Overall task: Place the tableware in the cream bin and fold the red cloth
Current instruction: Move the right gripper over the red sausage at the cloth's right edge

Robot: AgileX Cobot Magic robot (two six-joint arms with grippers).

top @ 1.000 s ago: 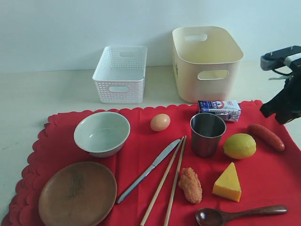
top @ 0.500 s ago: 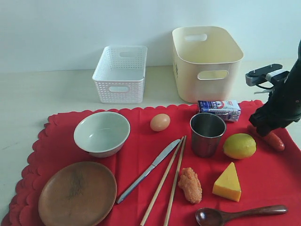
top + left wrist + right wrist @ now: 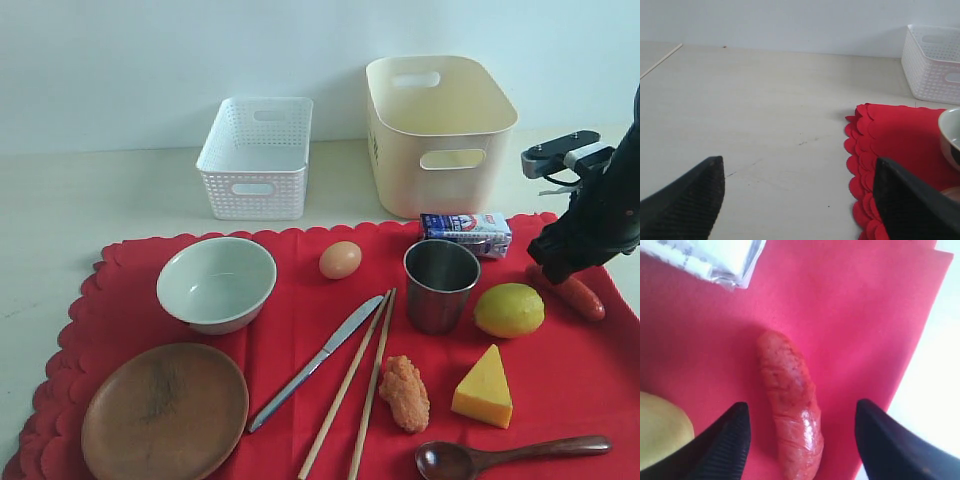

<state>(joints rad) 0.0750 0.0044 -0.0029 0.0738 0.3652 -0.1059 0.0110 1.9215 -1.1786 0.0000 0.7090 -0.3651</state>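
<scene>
Tabletop scene with both arms. The red cloth (image 3: 560, 380) lies flat, spread across the near part of the table (image 3: 60, 200). On it rest the pale bowl (image 3: 216, 282), the wooden plate (image 3: 165, 410), the steel cup (image 3: 441, 285) standing upright, the knife (image 3: 315, 363), the chopsticks (image 3: 360, 395) side by side just beside the knife, and the dark spoon (image 3: 510, 455) at the near edge. The cream bin (image 3: 440, 135) stands on the bare table behind the cloth, to the right of the white perforated basket (image 3: 255, 158); none of the tableware shows above its rim.

The right gripper (image 3: 801, 405) is lowered over the sausage (image 3: 790, 390) near the cloth's right edge, its fingers spread to either side of it; contact with the sausage is not evident, though the close view leaves this uncertain. The lemon (image 3: 510, 309) and carton (image 3: 466, 232) lie nearby.

The left gripper (image 3: 797, 162) has its fingers wide apart and holds nothing, over bare table beside the cloth's scalloped left edge.
</scene>
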